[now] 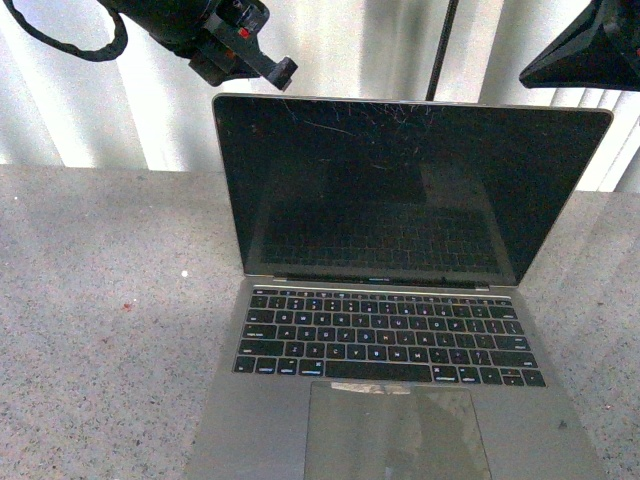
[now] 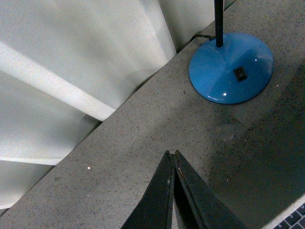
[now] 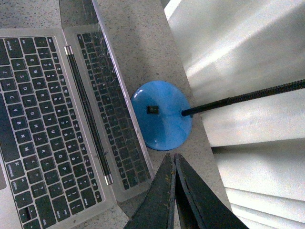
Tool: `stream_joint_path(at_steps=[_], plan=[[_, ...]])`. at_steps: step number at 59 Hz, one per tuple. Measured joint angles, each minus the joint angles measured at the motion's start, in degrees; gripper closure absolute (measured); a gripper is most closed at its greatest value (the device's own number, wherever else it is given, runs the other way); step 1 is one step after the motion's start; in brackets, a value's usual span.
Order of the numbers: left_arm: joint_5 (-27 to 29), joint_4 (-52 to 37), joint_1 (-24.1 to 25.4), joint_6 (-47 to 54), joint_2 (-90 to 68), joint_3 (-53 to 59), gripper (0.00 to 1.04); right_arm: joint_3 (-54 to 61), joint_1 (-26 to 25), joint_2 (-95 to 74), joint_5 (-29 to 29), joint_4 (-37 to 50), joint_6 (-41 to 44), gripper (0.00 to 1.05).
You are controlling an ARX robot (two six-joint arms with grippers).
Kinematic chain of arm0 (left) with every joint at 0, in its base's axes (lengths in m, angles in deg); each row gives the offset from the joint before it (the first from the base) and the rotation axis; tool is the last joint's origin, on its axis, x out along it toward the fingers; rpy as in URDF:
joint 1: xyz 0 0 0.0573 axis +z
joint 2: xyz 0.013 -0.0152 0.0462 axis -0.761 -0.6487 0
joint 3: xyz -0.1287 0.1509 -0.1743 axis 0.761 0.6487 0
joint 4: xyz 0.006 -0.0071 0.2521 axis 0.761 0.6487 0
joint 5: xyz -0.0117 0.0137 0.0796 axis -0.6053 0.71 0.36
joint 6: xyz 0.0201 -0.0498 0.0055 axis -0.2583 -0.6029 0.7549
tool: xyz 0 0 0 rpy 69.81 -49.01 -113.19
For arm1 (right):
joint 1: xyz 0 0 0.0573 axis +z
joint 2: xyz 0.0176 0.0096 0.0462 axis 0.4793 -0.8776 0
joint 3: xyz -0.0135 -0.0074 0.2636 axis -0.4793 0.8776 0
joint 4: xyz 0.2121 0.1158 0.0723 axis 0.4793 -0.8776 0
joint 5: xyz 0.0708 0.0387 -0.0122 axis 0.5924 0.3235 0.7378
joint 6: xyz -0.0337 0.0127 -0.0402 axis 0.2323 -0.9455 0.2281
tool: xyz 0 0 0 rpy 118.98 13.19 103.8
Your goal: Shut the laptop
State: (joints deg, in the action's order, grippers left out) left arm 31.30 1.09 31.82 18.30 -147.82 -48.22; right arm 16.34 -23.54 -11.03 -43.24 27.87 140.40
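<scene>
Nearest me the laptop [image 1: 400,300] stands open; my left gripper [image 2: 171,153] and right gripper [image 3: 172,156] hang above its lid's top corners, both pinched closed.

Both arms held high, near top of front view.
- Left arm [image 1: 185,25]: enters from upper left, wrist angled down and inward.
- Left gripper [image 2: 171,157]: fingers pressed together tip to tip, nothing between them, aimed downward.
- Right arm [image 1: 590,50]: upper right, only a dark wedge in frame.
- Right gripper [image 3: 172,158]: fingers likewise pinched closed, tips meeting, empty, aimed downward.
</scene>
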Motion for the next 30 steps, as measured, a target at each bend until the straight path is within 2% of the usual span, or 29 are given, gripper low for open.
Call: stream_joint_path(at_steps=[20, 30], plan=[[0.11, 3.26, 0.24, 2.6, -0.5, -1.92, 1.01, -4.24, 1.09, -3.32, -1.07, -2.27, 0.7, 1.02], [-1.62, 5.31, 0.33, 3.08, -0.94, -2.32, 1.01, -4.85, 1.57, -4.61, -1.53, -2.12, 0.72, 1.02]])
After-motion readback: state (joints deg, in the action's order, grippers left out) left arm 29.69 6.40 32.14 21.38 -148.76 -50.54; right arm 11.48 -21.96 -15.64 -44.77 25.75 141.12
